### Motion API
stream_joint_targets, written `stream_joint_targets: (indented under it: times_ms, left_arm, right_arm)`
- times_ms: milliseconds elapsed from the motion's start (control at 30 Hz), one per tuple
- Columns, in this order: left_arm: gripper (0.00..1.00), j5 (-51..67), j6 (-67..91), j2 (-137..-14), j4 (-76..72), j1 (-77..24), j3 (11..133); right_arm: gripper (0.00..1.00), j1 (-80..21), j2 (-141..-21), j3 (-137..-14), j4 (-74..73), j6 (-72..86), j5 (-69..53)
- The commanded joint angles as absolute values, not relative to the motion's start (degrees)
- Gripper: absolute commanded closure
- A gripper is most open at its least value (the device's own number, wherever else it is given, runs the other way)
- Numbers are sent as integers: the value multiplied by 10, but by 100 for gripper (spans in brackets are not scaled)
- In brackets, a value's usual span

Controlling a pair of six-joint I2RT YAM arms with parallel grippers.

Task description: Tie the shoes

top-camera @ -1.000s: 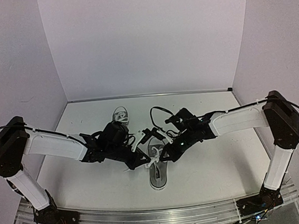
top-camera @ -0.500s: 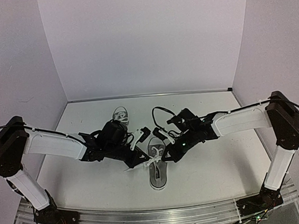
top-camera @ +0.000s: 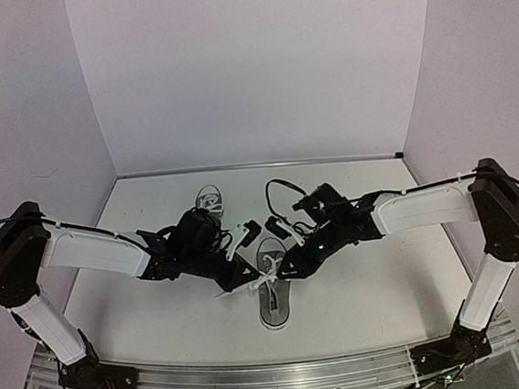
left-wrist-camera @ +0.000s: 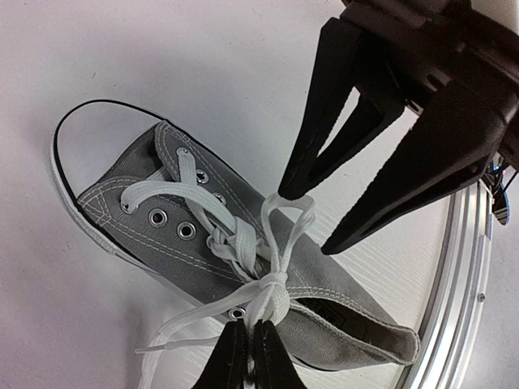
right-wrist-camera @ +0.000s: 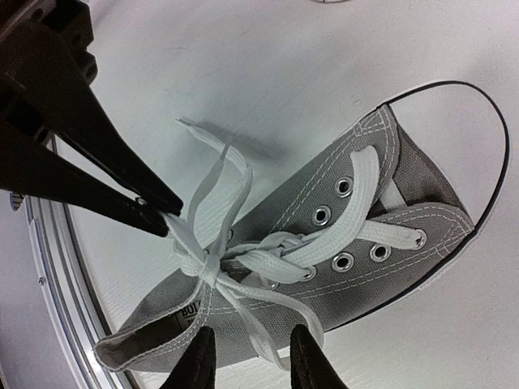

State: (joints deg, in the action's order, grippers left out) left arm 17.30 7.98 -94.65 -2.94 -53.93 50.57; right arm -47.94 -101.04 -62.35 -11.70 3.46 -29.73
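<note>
One grey sneaker (top-camera: 275, 308) lies at table centre, toe towards the back wall, with its white laces in a knot (left-wrist-camera: 280, 284). My left gripper (left-wrist-camera: 251, 356) is shut on a lace loop just left of the knot; it also shows in the top view (top-camera: 252, 276). My right gripper (right-wrist-camera: 253, 361) is open, its fingers straddling the other lace loop (right-wrist-camera: 268, 336) at the shoe's side without pinching it; it also shows in the top view (top-camera: 285, 267). The second sneaker (top-camera: 208, 199) stands behind my left arm, partly hidden.
The white table (top-camera: 370, 294) is enclosed by white walls at the back and both sides. An aluminium rail (top-camera: 277, 377) runs along the near edge, close to the shoe's heel (left-wrist-camera: 405, 344).
My right arm has shifted slightly while both grippers stay at the knot. My left gripper keeps its hold on the lace.
</note>
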Motion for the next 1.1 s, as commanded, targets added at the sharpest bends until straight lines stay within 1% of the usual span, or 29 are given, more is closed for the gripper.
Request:
stream_joint_targets:
  times_ms: [0,133,300,467,533,633,733,833,867,1067]
  left_arm:
    - [92,168,82,-929,-37,-535,527]
    - [86,161,80,-925,-34,-532,527]
    - [75,171,89,-905,-39,-527,508]
    - [58,183,116,-855,-83,-520,447]
    - [55,185,130,-838,-99,-516,426]
    - [54,191,146,-825,-118,-513,397]
    - [54,215,161,-831,-169,-513,359]
    - [63,219,163,-845,-215,-513,325]
    - [64,222,162,-848,-231,-513,318]
    - [63,243,151,-911,-317,-525,308]
  right_arm:
    - [70,-481,-987,-650,-117,35,-305]
    - [70,-481,-995,-666,-115,32,-309]
    - [69,-481,-1010,-690,-114,26,-321]
    - [63,-483,-1023,-707,-118,13,-331]
    - [61,-487,-1026,-713,-122,6,-331]
    - [61,-490,-1032,-720,-131,5,-329]
    - [60,-490,-1031,-719,-134,5,-326]
    - [61,-490,-1022,-714,-133,4,-324]
    - [61,-490,-1019,-712,-133,5,-324]
    - [61,-488,-1006,-699,-133,12,-315]
